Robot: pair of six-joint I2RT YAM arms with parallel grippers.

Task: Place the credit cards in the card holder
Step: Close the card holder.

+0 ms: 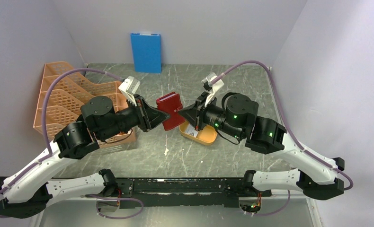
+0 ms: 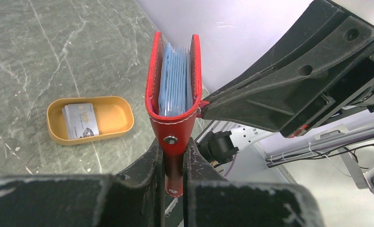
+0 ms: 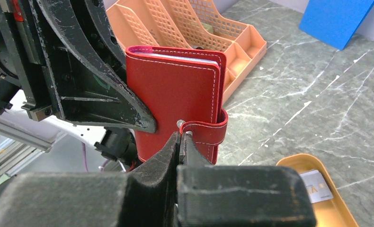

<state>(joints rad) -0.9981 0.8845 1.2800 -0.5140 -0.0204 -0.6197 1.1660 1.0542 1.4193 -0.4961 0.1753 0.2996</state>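
L gripper (image 2: 174, 163) jaws pinching card holder (image 1: 170, 109) lower edge | R gripper (image 3: 182, 142) jaws clamped on its snap tab (image 3: 209, 132) | holder up off counter (image 1: 251, 85) btwn arms, clear bluish sleeves (image 2: 175, 85) inside | small stack of cards in yellow tray (image 2: 124, 118)

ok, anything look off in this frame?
Nothing spilled or damaged. Only oddity: left gripper and right gripper both pinch the card holder in mid-air, while a small stack of credit cards lies in the yellow tray.

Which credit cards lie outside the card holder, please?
The white cards lying in the yellow tray; the pale blue things inside the red card holder are its plastic sleeves.
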